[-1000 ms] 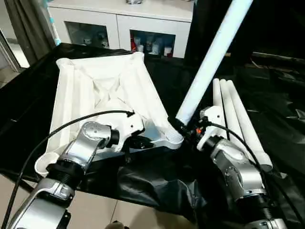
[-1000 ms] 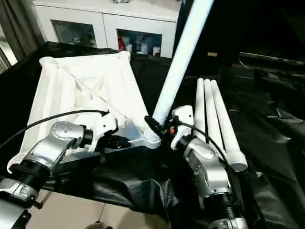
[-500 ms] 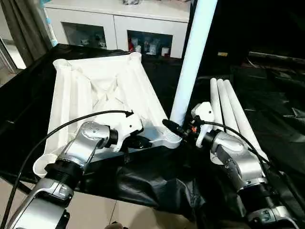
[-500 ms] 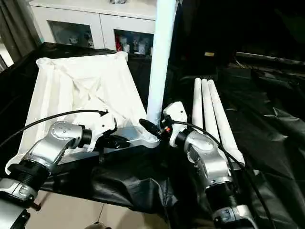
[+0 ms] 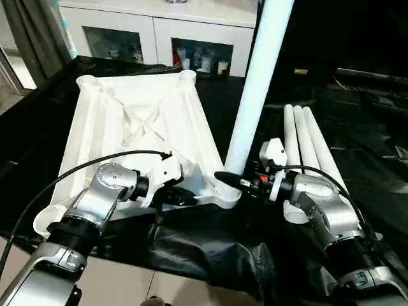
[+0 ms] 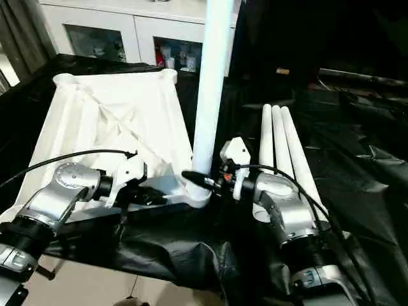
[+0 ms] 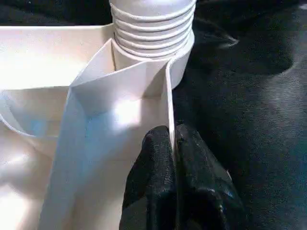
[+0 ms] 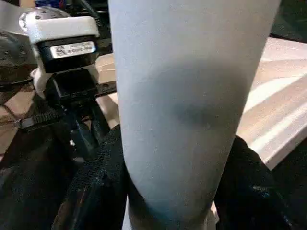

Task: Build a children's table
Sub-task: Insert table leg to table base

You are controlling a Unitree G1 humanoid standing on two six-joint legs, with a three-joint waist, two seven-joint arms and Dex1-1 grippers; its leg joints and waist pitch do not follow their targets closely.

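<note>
Left hand [image 7: 175, 158] pinched the tabletop [image 5: 137, 121] rim; right hand [image 5: 224, 178] clamped the upright leg [image 5: 255, 95], three spare legs [image 5: 306, 146] beside; cabinet [image 5: 159, 38] behind

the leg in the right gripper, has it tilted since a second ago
Yes. The leg held by the right gripper has swung upright toward the cabinet, its base staying at the tabletop corner.

The white ribbed tabletop [image 5: 140, 127] lies underside up, one white tubular leg [image 5: 255, 95] standing nearly upright in its 5 o'clock corner socket [image 5: 226, 191], three more legs [image 5: 309, 146] lying side by side at 3 o'clock.
</note>
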